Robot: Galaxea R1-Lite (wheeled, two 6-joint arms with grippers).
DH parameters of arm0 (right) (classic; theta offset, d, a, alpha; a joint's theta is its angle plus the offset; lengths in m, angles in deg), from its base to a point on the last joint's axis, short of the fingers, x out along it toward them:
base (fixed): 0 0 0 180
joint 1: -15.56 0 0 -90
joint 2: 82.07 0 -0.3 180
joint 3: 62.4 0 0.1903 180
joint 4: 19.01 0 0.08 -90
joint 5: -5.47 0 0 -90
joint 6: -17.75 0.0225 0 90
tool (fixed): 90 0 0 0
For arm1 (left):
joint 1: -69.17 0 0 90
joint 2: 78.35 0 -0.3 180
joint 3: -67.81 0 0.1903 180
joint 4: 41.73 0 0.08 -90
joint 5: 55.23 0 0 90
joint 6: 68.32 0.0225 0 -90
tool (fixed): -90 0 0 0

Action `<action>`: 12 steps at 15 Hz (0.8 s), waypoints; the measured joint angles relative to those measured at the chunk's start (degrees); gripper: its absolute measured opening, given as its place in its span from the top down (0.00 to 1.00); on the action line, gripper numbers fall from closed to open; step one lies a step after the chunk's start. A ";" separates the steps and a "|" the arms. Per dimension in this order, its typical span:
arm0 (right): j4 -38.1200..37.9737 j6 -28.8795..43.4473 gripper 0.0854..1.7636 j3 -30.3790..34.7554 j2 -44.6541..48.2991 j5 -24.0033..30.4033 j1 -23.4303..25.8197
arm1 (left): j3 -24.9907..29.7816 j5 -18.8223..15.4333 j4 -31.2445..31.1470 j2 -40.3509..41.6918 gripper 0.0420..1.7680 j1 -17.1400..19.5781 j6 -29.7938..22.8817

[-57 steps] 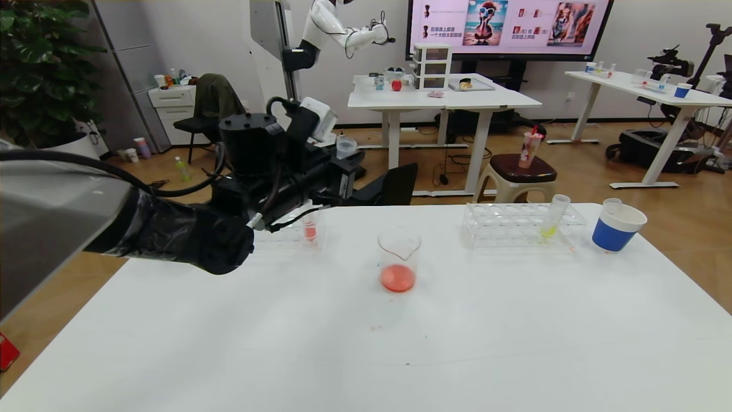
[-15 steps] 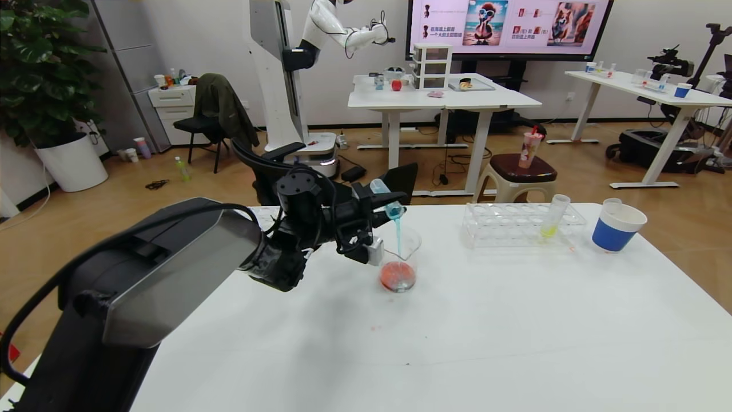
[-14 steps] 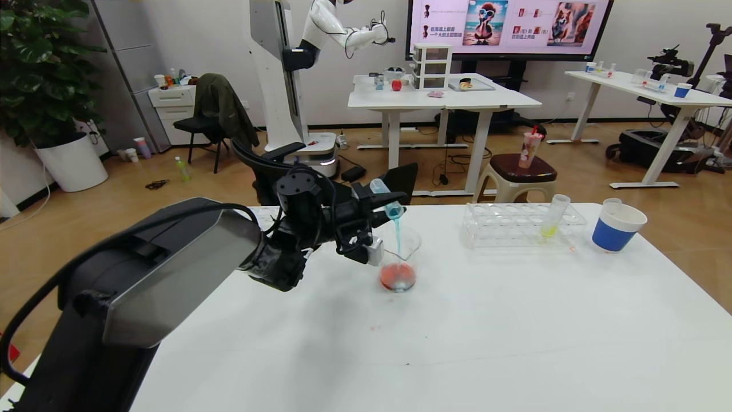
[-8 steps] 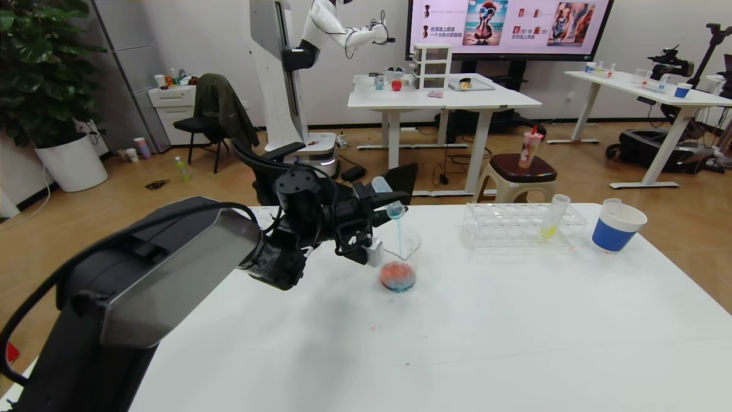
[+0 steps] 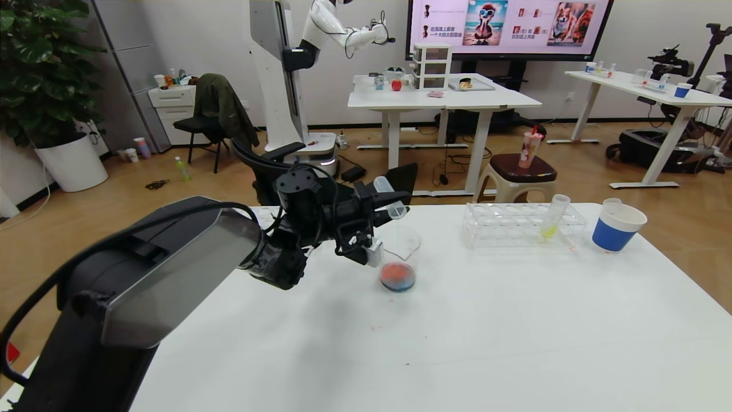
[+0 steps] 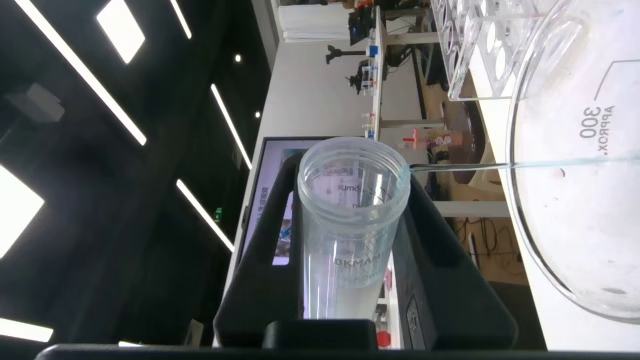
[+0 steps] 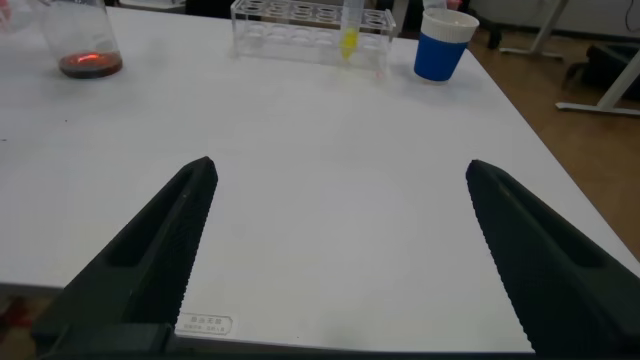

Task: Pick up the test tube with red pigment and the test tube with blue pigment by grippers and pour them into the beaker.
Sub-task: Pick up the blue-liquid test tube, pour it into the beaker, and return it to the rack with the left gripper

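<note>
My left gripper (image 5: 393, 200) is shut on the blue-pigment test tube (image 5: 386, 197). It holds the tube tilted mouth-down over the beaker (image 5: 399, 246). The tube looks empty. In the left wrist view the tube (image 6: 350, 240) sits between the black fingers (image 6: 440, 260), with only a thin thread running from its lip to the beaker rim (image 6: 545, 230). The beaker holds red liquid with dark blue at the bottom (image 5: 397, 278). My right gripper (image 7: 340, 250) is open and empty, low over the table's near right part. The red-pigment tube is not in view.
A clear tube rack (image 5: 523, 224) with a yellow-green tube (image 5: 552, 220) stands at the back right. Beside it is a blue-banded paper cup (image 5: 616, 229) with a clear tube in it. Both show in the right wrist view, the rack (image 7: 300, 22) and the cup (image 7: 443, 48).
The blue stream from the tube thinned to a thread, and the tube emptied. Blue liquid gathered in the red in the beaker. Earlier the left arm came over from the far left.
</note>
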 joint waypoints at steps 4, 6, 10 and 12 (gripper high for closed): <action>0.00 0.02 0.02 0.00 0.00 0.00 0.00 | -0.06 0.50 -0.04 0.66 0.72 -0.24 -6.31; 0.02 0.00 0.02 0.00 0.00 0.00 0.00 | -0.01 3.00 1.55 1.90 0.72 -0.41 -13.10; 0.00 0.00 0.02 0.00 0.00 -0.02 0.00 | 1.26 21.48 9.25 5.05 0.72 -1.32 -32.74; 0.02 0.02 0.02 0.00 0.00 0.00 0.00 | 2.56 36.67 10.52 6.81 0.72 -2.26 -42.05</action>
